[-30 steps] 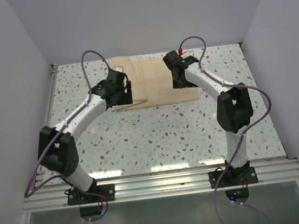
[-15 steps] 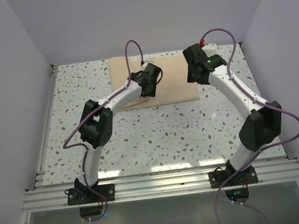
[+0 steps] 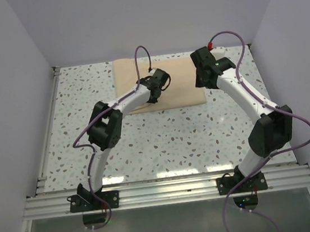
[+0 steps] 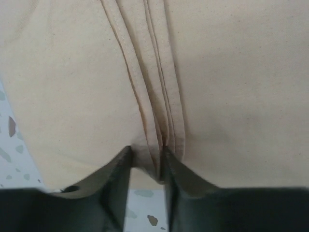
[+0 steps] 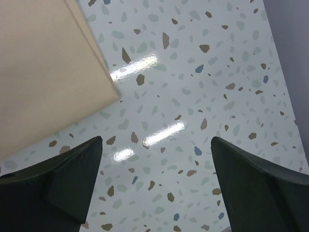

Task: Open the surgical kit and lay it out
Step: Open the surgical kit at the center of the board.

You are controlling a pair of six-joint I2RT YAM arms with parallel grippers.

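The surgical kit shows only as a folded tan cloth wrap [image 3: 182, 84] lying flat at the back of the table. My left gripper [image 3: 154, 96] is at the wrap's near edge, left of its middle. In the left wrist view the wrap [image 4: 231, 72] fills the picture. There my left gripper [image 4: 147, 154] is pinched on a ridge of stacked folds [image 4: 159, 121] that runs away from the camera. My right gripper [image 3: 201, 83] hovers by the wrap's right side. Seen from the right wrist, my right gripper [image 5: 157, 140] stands wide open over bare table, with a corner of the wrap [image 5: 43, 72] at upper left.
The speckled tabletop [image 3: 175, 142] stretches in front of the wrap. Grey walls close in the left, right and back. An aluminium rail [image 3: 170, 190] with both arm bases runs along the near edge. Purple cables loop above both wrists.
My left arm swung from the wrap's left part toward its middle and its jaws narrowed onto the folds. My right arm lifted back and to the right, off the wrap.
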